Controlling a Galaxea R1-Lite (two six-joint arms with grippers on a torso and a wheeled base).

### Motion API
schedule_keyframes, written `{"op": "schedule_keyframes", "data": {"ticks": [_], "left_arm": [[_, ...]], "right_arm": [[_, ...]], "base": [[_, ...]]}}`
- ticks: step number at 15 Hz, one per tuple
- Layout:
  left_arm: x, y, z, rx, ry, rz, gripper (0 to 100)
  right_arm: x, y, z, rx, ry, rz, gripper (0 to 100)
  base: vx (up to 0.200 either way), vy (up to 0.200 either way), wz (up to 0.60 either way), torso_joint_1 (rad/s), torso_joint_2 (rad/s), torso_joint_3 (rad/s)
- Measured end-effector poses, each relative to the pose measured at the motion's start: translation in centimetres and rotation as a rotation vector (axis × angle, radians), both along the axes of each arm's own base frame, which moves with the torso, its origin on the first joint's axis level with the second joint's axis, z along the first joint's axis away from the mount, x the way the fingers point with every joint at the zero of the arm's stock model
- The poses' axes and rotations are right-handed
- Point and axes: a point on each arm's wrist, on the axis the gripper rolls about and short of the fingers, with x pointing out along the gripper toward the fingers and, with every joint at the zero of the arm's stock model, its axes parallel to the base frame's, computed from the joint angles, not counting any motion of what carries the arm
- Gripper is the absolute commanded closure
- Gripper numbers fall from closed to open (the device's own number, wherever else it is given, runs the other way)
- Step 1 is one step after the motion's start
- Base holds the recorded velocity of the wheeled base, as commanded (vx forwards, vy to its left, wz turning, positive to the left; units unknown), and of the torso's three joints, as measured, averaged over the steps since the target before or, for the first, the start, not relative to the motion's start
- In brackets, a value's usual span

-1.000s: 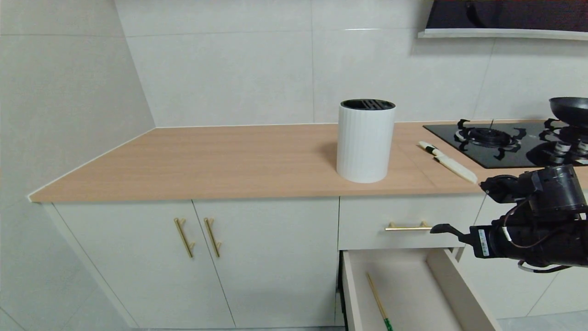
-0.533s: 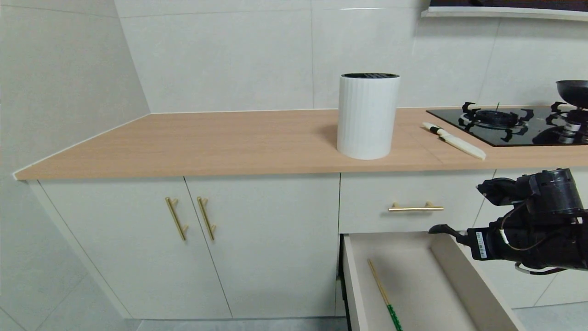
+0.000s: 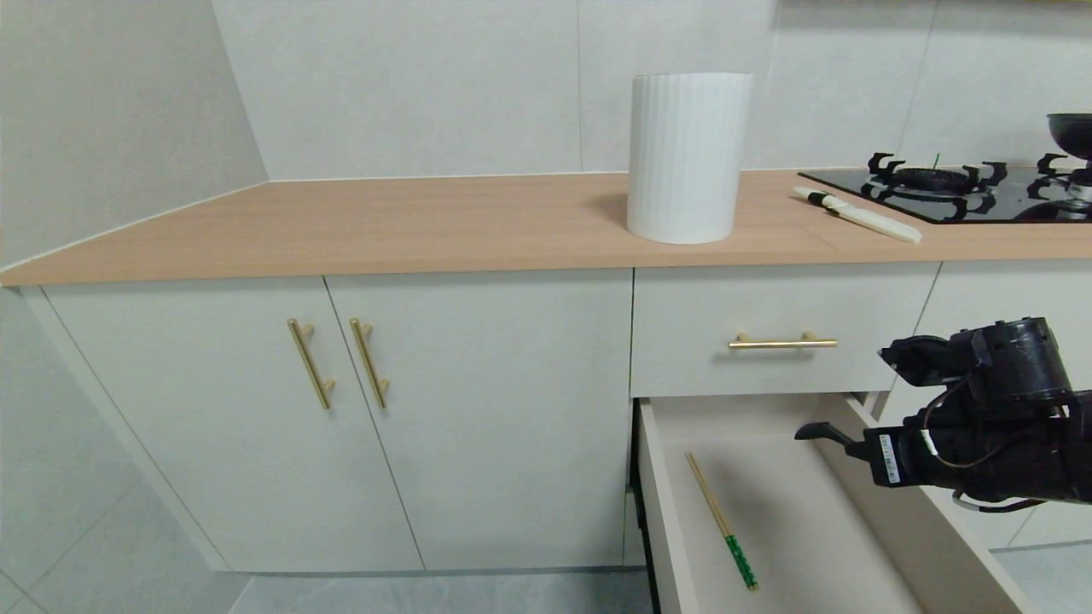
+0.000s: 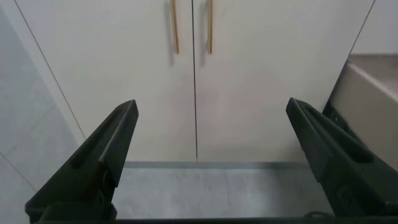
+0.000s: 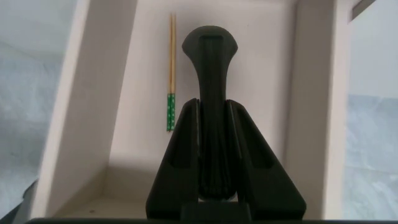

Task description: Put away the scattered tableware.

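A pair of wooden chopsticks [image 3: 721, 533] with green ends lies on the floor of the open lower drawer [image 3: 661, 512]. On the wooden counter, a cream knife [image 3: 857, 215] rests beside a white ribbed holder [image 3: 682, 158]. My right gripper [image 3: 806, 431] hangs over the drawer's right side, shut on a black object. In the right wrist view the right gripper [image 5: 209, 43] points into the drawer [image 5: 93, 124], to one side of the chopsticks [image 5: 171, 71]. My left gripper [image 4: 211, 109] is open and empty, low down, facing the cabinet doors [image 4: 193, 93].
A black gas hob [image 3: 938, 183] with a dark pan [image 3: 1073, 132] sits at the counter's right end. Above the open drawer is a shut drawer with a gold handle [image 3: 782, 343]. Two doors with gold handles [image 3: 337, 362] stand to the left. Grey floor lies below.
The head view has dropped, so counter and cabinets sit higher in the picture. My right gripper has stayed almost still over the open drawer.
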Motion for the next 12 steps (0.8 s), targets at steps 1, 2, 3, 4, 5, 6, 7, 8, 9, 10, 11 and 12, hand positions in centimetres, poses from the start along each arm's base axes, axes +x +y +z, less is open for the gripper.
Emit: {"op": "schedule_keyframes", "data": {"ticks": [1,2,3,4,5,6,7,8,9,10,11,12], "left_arm": [[0.0,0.0,0.0,0.0,0.0,0.0,0],[0.0,0.0,0.0,0.0,0.0,0.0,0],[0.0,0.0,0.0,0.0,0.0,0.0,0],[0.0,0.0,0.0,0.0,0.0,0.0,0],[0.0,0.0,0.0,0.0,0.0,0.0,0],[0.0,0.0,0.0,0.0,0.0,0.0,0],[0.0,0.0,0.0,0.0,0.0,0.0,0],[0.0,0.0,0.0,0.0,0.0,0.0,0],[0.0,0.0,0.0,0.0,0.0,0.0,0],[0.0,0.0,0.0,0.0,0.0,0.0,0],[0.0,0.0,0.0,0.0,0.0,0.0,0],[0.0,0.0,0.0,0.0,0.0,0.0,0]], "right_arm": [[0.0,0.0,-0.1,-0.001,0.002,0.0,100],[0.1,0.0,-0.1,-0.001,0.004,0.0,100],[0.1,0.0,-0.2,-0.001,0.005,0.001,100],[0.1,0.0,-0.2,-0.001,0.005,0.001,100],[0.2,0.0,-0.2,-0.001,0.003,0.001,100],[0.2,0.1,-0.3,-0.001,0.007,0.003,100],[0.2,0.3,-0.5,-0.002,0.011,0.009,100],[0.4,0.5,-0.7,-0.002,0.015,0.016,100],[0.6,0.7,-1.0,-0.003,0.014,0.019,100],[1.1,0.9,-1.4,-0.001,0.003,0.02,100],[1.7,1.3,-1.9,0.006,-0.014,0.02,100],[2.2,1.5,-2.6,0.014,-0.008,0.013,100]], "base": [[0.0,0.0,0.0,-0.032,0.1,0.036],[0.0,0.0,0.0,-0.017,0.05,0.036],[0.0,0.0,0.0,0.0,0.0,0.0],[0.0,0.0,0.0,0.0,0.0,0.0],[0.0,0.0,0.0,0.0,0.0,0.0],[0.0,0.0,0.0,0.0,0.0,0.0],[0.0,0.0,0.0,0.0,0.0,0.0],[0.0,0.0,0.0,0.0,0.0,0.0],[0.0,0.0,0.0,0.0,0.0,0.0],[0.0,0.0,0.0,0.0,0.0,0.0],[0.0,0.0,0.0,0.0,0.0,0.0],[0.0,0.0,0.0,0.0,0.0,0.0]]}}
